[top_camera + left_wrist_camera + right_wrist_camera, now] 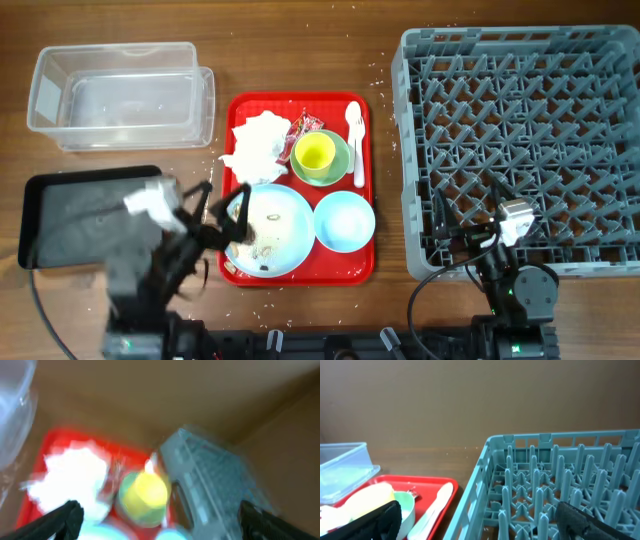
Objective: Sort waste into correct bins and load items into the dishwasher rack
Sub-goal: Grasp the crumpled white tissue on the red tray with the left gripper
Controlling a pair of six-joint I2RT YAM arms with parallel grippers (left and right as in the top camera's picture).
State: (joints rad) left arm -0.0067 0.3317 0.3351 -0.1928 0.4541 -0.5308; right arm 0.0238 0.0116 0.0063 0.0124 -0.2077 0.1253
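On the red serving tray (365, 262) lie a crumpled white napkin (258, 145), a red wrapper (304, 128), a yellow cup (316, 152) in a pale green saucer (337, 170), a white spoon (356, 140), a light blue plate (280, 225) with crumbs (262, 250), and a light blue bowl (344, 220). My left gripper (224, 205) is open and empty over the plate's left edge. Its blurred wrist view shows the cup (145, 492), napkin (70, 477) and open jaws (162, 520). My right gripper (466, 215) (480, 522) is open over the grey rack's (530, 140) front-left corner.
The clear tub (120, 95) stands at the back left and the black tray (60, 215) at the front left, beside my left arm. Loose crumbs lie on the wood around the red tray. The right wrist view shows the rack (560, 475), spoon (437, 502) and tub (345, 465).
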